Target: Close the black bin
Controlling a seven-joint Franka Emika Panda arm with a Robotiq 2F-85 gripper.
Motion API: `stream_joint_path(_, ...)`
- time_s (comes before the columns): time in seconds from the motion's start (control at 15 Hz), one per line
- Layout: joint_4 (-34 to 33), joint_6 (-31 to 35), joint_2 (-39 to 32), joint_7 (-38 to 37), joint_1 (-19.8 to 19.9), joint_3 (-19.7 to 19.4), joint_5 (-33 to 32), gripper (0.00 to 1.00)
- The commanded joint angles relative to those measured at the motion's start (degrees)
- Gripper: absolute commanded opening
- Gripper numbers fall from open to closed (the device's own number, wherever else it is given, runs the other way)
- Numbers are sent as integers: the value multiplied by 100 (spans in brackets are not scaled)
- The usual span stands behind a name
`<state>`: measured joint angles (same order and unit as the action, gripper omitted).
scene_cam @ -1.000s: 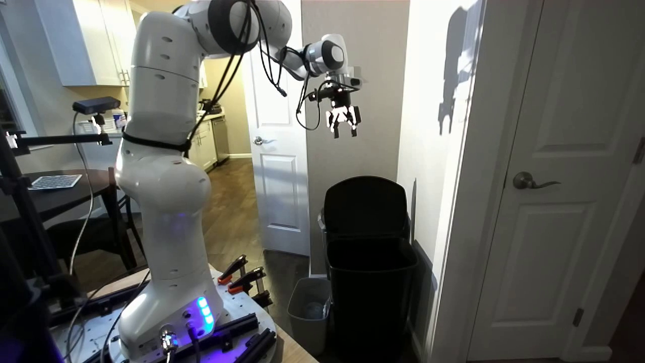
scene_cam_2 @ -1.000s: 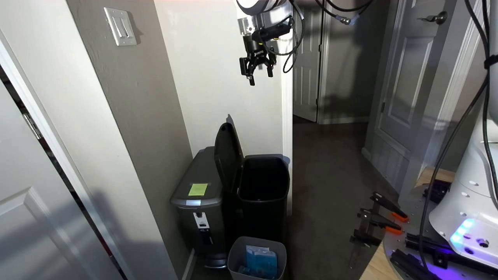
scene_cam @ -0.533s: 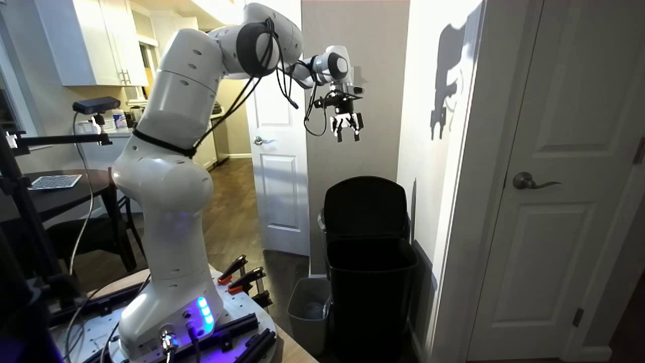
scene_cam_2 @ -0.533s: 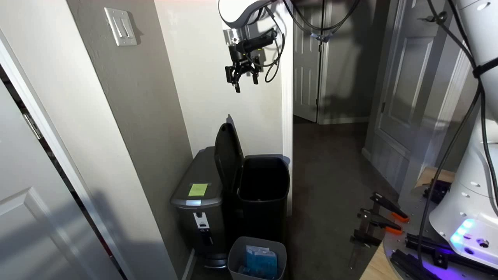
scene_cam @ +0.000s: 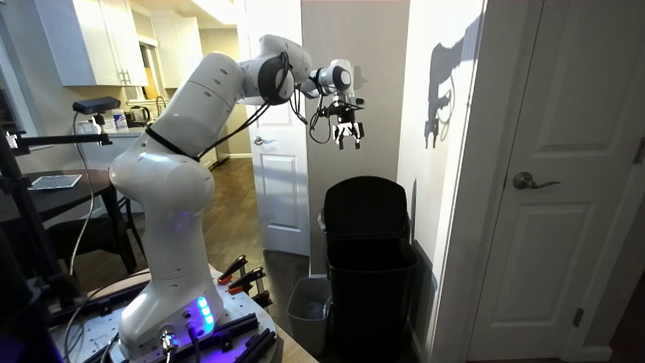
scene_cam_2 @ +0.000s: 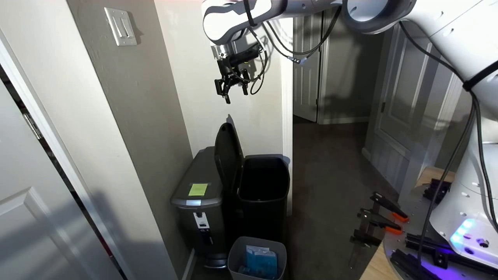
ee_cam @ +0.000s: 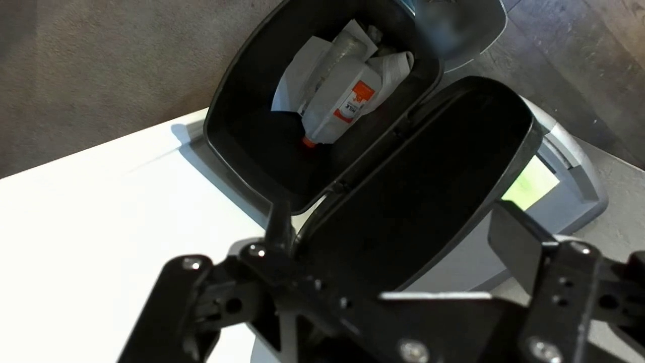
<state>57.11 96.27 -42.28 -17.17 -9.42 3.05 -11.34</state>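
Observation:
The black bin (scene_cam: 373,302) stands open against the wall, and it also shows in an exterior view (scene_cam_2: 261,217). Its lid (scene_cam: 365,206) is up, tilted back on its hinge, toward a grey bin in an exterior view (scene_cam_2: 225,151). In the wrist view the lid's dark inner face (ee_cam: 418,191) lies below my fingers, beside the bin's opening, where a milk bottle (ee_cam: 342,101) and paper show. My gripper (scene_cam: 349,143) is open and empty above the raised lid, apart from it, also in an exterior view (scene_cam_2: 236,97) and the wrist view (ee_cam: 388,214).
A grey step bin (scene_cam_2: 198,175) with a green note (scene_cam_2: 198,189) on its lid stands behind the raised lid. A small grey wastebasket (scene_cam_2: 233,258) stands at the bins' side. Walls (scene_cam: 355,101) close in the corner. Clamps (scene_cam: 247,277) sit at the robot's table edge.
My arm has reached forward and down. The gripper has sunk toward the bin and moved left in an exterior view. The bin and its lid have not moved.

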Motion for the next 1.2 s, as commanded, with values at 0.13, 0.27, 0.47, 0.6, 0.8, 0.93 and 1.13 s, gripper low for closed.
stream_joint_path(0.13,-1506,-790,-976,117,-155,-151,273,100)
stream_joint_path(0.27,-1890,-958,-1243,103,-152,-157,385,100)
stream_joint_path(0.47,-2296,-1052,-1566,36,-82,-32,420,100)
stream_joint_path(0.6,-2477,-1130,-1734,25,-92,-28,429,100)
stream_joint_path(0.8,-2639,-1158,-1889,25,-84,-6,442,100)
stream_joint_path(0.93,-2749,-931,-1975,12,-86,-1,428,100)
stream_joint_path(1.13,-2947,-260,-2073,123,-102,-19,343,100)
